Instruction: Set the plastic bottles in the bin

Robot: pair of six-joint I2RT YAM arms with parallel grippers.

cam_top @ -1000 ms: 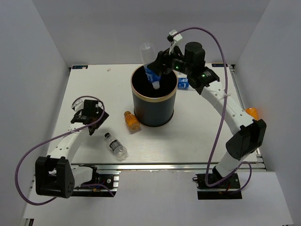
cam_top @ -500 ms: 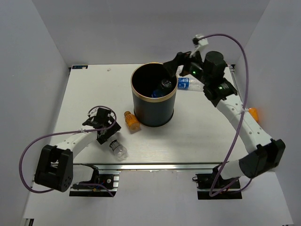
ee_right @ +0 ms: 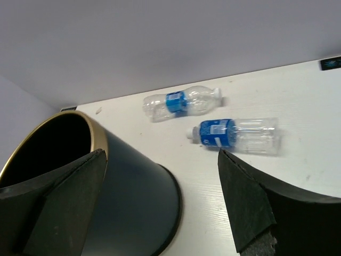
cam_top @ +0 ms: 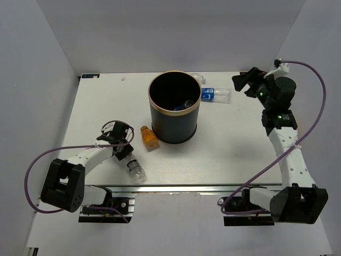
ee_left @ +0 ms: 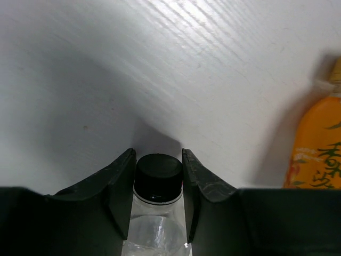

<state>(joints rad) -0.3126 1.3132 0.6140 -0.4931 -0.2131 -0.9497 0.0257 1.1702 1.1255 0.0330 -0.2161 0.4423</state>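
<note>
The dark bin (cam_top: 174,125) with a gold rim (cam_top: 151,104) stands mid-table, and a plastic bottle (cam_top: 186,104) lies inside it. My left gripper (cam_top: 123,149) is shut on the black cap (ee_left: 157,172) of a clear bottle (cam_top: 134,168) that lies near the front edge. A stubby orange bottle (cam_top: 149,136) lies between that gripper and the bin. Two blue-labelled bottles (ee_right: 234,134) (ee_right: 184,101) lie behind the bin. My right gripper (cam_top: 242,82) hangs open and empty to the bin's right, above the table.
White walls close in the table on the left, back and right. Purple cables loop from both arms. The bin (ee_right: 122,197) fills the lower left of the right wrist view, close under the left finger (ee_right: 69,197).
My right gripper let a blue-labelled bottle fall into the bin, then drew back to the right. My left gripper moved forward over the clear bottle and shut on its cap.
</note>
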